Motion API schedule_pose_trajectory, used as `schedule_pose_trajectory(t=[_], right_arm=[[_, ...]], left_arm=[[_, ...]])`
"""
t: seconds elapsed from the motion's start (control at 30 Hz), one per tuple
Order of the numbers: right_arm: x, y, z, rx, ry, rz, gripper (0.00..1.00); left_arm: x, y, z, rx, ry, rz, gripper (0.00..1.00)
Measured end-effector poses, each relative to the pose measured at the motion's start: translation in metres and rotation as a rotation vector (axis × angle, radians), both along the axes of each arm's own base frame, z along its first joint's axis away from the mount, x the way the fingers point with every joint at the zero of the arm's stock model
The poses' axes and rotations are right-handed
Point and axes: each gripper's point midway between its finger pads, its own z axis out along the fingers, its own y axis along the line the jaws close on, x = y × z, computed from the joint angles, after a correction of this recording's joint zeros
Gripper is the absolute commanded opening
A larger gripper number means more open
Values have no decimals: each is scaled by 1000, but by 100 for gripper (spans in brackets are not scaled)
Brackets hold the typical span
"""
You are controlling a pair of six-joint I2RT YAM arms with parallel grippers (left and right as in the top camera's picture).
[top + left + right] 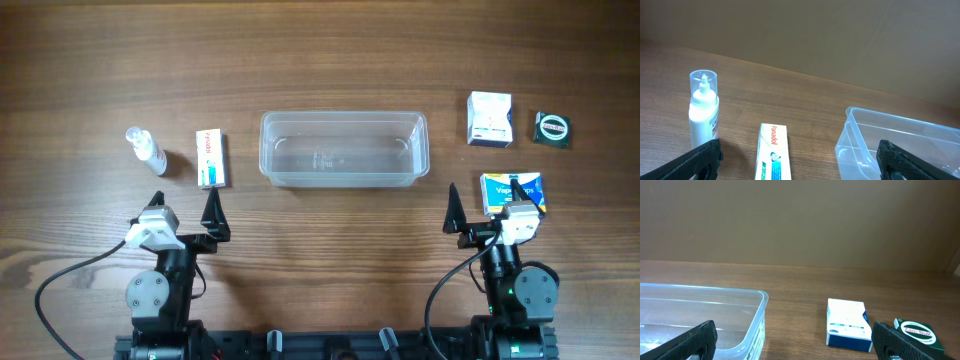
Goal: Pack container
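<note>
The clear plastic container (345, 117) stands empty at the table's middle. It also shows in the left wrist view (875, 130) and the right wrist view (752, 322). A small spray bottle (146, 150) and a long white Panadol box (210, 158) lie to its left. A white-and-blue box (490, 119), a green Zam-Buk pack (552, 128) and a blue box (513, 188) lie to its right. My left gripper (186, 212) is open and empty, just short of the Panadol box (773, 152) and the bottle (703, 112). My right gripper (487, 212) is open and empty, with one finger over the blue box.
The right wrist view shows the white-and-blue box (847, 322) and the Zam-Buk pack (917, 332) ahead of the open fingers (795, 350). Both arm bases and their cables sit at the table's near edge. A plain wall stands behind the table.
</note>
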Motion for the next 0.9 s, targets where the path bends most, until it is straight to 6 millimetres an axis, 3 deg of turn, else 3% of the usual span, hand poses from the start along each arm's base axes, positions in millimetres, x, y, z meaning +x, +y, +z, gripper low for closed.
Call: schedule_pose_trajectory(t=[0.83, 0.9], right_arm=[[0, 0, 0, 0, 0, 0, 100], [0, -1, 9, 0, -39, -3, 100]], left_arm=[[0, 0, 0, 0, 0, 0, 100], [0, 0, 0, 0, 0, 0, 100]])
